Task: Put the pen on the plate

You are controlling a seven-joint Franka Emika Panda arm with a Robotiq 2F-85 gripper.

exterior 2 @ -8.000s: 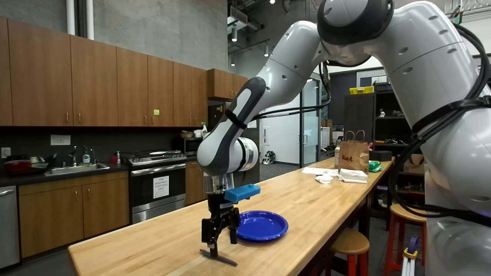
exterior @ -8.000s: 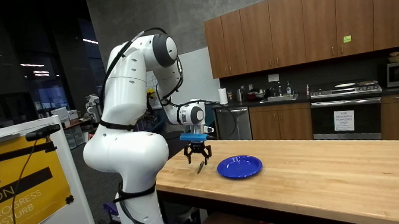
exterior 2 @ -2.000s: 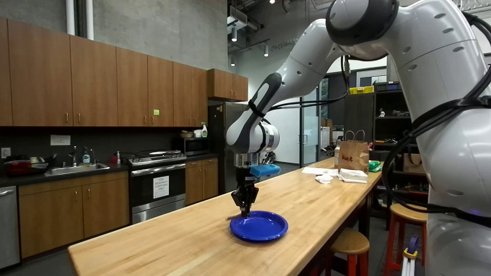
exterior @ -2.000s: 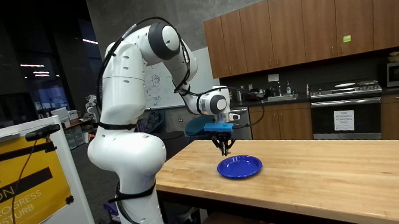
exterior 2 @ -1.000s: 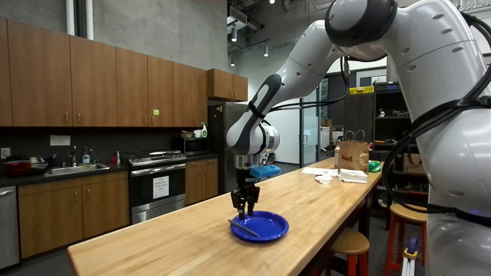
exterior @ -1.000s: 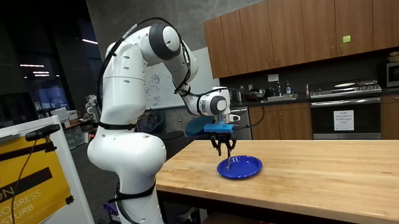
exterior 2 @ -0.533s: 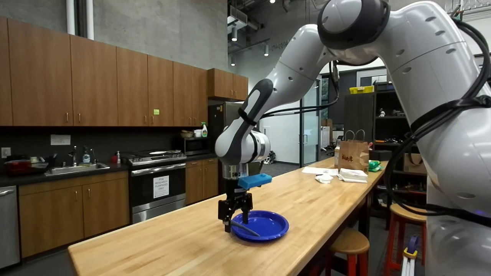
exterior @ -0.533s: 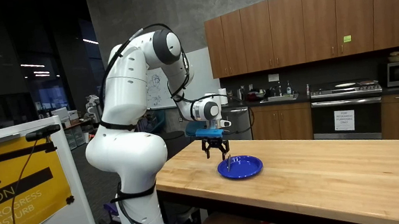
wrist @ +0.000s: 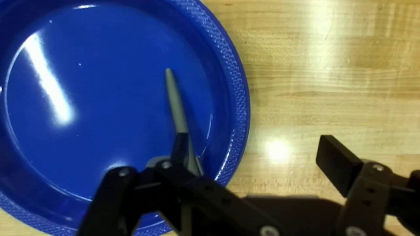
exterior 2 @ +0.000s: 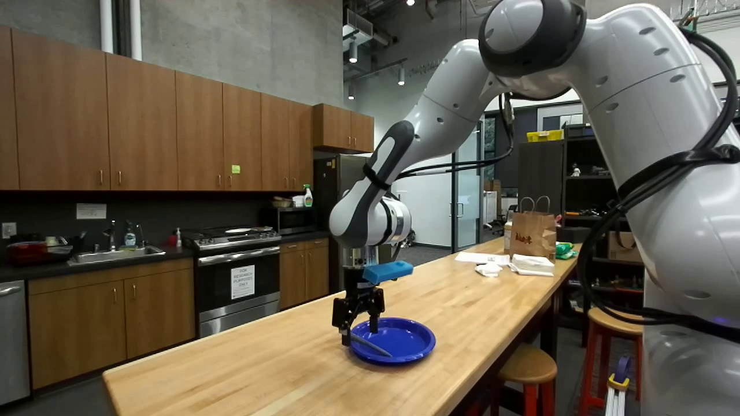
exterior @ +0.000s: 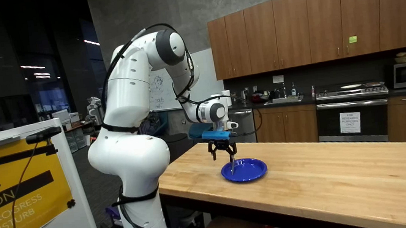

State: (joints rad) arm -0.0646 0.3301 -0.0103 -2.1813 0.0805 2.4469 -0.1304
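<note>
Here the slender grey pen [wrist: 177, 105], smooth and tapered, is being borne by the round, glossy, bright-blue plate [wrist: 108, 78]; its tip is being rested on the flat floor, while the other end is being seen at the rim in an exterior view. The plate is being carried by the pale, grain-streaked wooden table [exterior 2: 243, 370]. Just above, the black, angular two-finger gripper [exterior 2: 359, 336] is being held spread, its blocky fingertips [wrist: 338, 164] being parted widely; in the wrist view, part of the pen is being covered by one. Whether contact is being made cannot be told. A white streak is being thrown back by the polished floor, and a fine pebbled texture is being shown around the raised rim. Above the fingers, a bright-blue oblong block [exterior 2: 388, 272] is being carried.
</note>
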